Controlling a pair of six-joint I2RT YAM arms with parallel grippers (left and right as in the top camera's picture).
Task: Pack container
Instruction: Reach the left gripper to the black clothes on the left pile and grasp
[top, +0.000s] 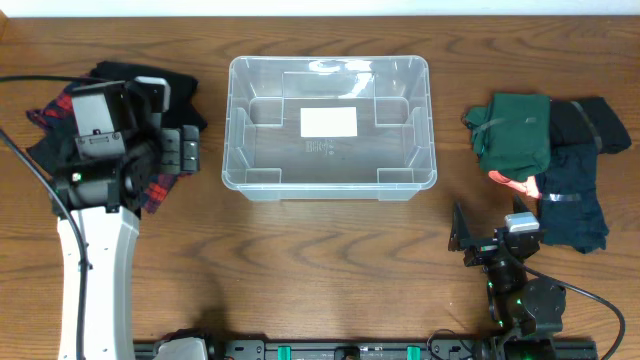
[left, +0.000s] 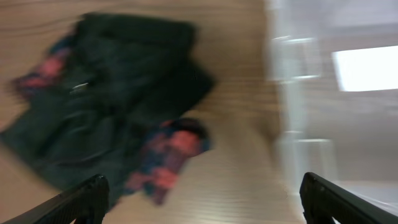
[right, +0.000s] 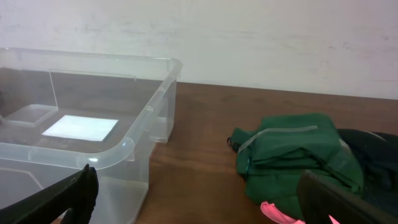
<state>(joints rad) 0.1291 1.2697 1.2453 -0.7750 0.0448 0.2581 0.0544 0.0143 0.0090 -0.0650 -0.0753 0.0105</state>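
Plainly, the clear rectangular container (top: 262, 155) has rounded corners and a white label (top: 329, 122).

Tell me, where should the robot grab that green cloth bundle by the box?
Probably its humped middle, from straight above: the green bundle lies in a soft heap on the table, so side edges give nothing firm. The open right gripper sits nearest.

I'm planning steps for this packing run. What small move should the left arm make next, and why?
Probably ease the open left gripper down onto the dark and red plaid clothes beside it and close. The container holds nothing, only its white label shows on the base, and the left fingers stand wide apart, gripping nothing.
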